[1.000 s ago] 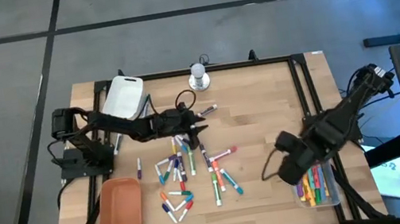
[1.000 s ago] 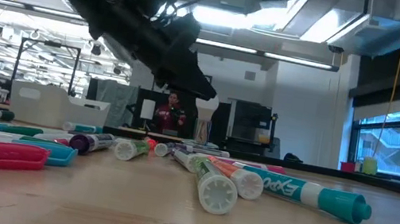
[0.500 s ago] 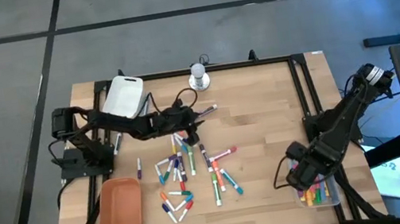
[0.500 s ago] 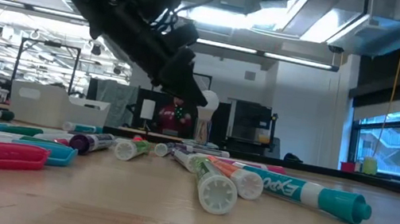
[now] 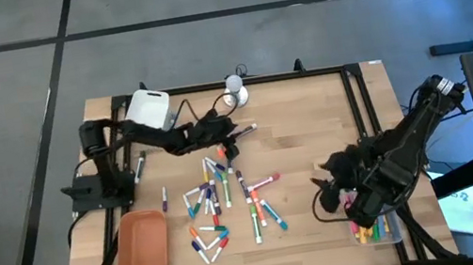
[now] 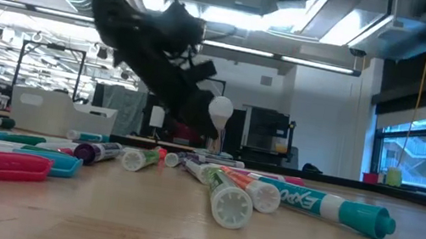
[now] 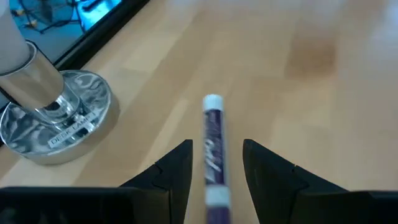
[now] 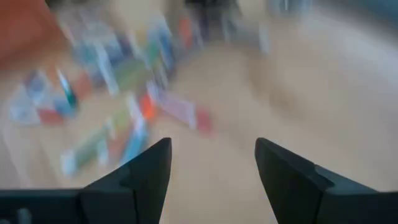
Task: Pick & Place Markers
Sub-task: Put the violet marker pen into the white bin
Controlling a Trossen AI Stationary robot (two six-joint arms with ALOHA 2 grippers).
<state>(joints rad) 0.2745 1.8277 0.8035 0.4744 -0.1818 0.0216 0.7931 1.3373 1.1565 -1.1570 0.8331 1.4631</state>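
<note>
Many markers lie scattered in the middle of the wooden table; the low view shows them close up. One purple marker lies apart near the far edge. My left gripper is low over its near end and open. In the left wrist view its fingers stand on either side of that purple marker without touching it. My right gripper hangs open above the table right of the pile, facing it, with nothing between its fingers.
A clear tray with several markers sits at the near right, beside my right arm. An orange tray lies near left and a white tray far left. A white bulb on a round metal base stands beside the purple marker.
My left gripper has left the pile, moved toward the far edge and sunk low around the lone purple marker. My right gripper swung over the clear tray, then back toward the pile, turning its wrist as it went.
</note>
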